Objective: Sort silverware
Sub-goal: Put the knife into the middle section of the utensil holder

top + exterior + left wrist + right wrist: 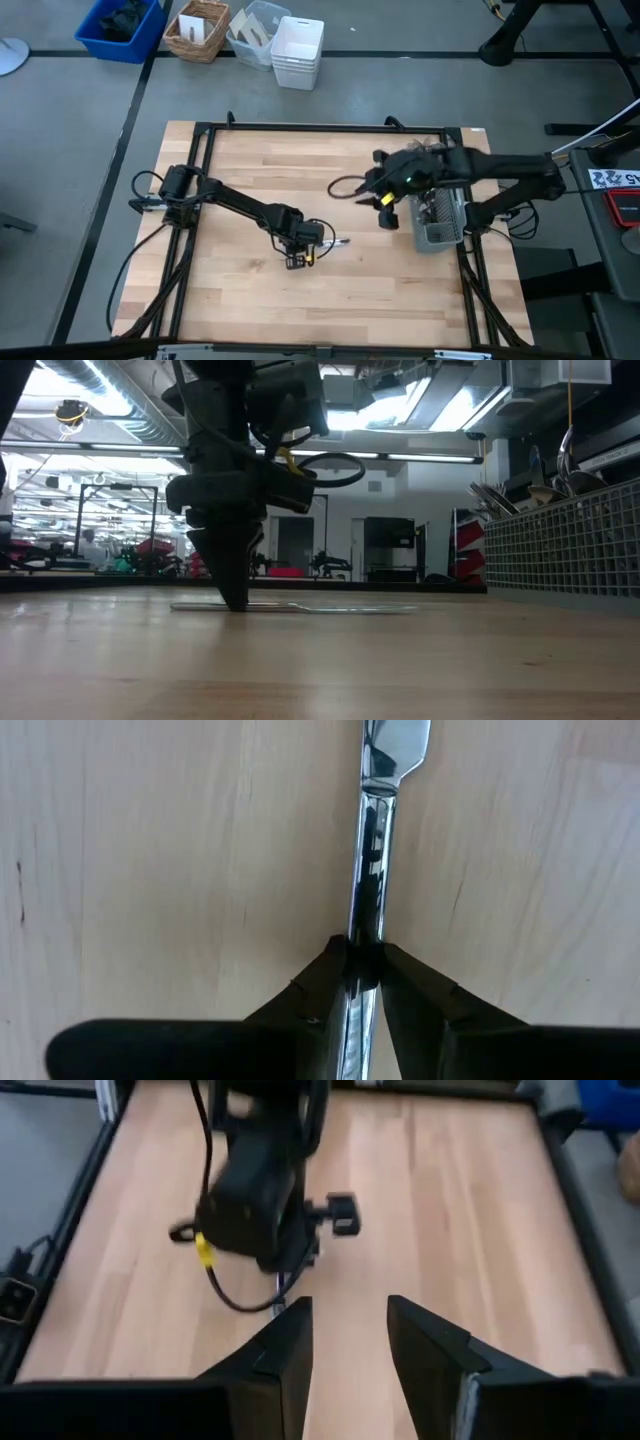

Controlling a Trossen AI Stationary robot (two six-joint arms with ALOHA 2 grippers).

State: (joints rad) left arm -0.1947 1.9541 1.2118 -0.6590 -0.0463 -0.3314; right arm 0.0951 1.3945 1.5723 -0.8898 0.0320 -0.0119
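A table knife [372,870] is seen lying flat on the wooden table [250,290], near its middle, its long axis running left-right across the table and its blade end pointed toward the wire-mesh caddy [438,222]. Its handle is pinched between the narrowed fingers of the left gripper [362,970], lowered onto the tabletop. The right gripper [348,1342] is held above the table beside the caddy, its fingers spread and empty.
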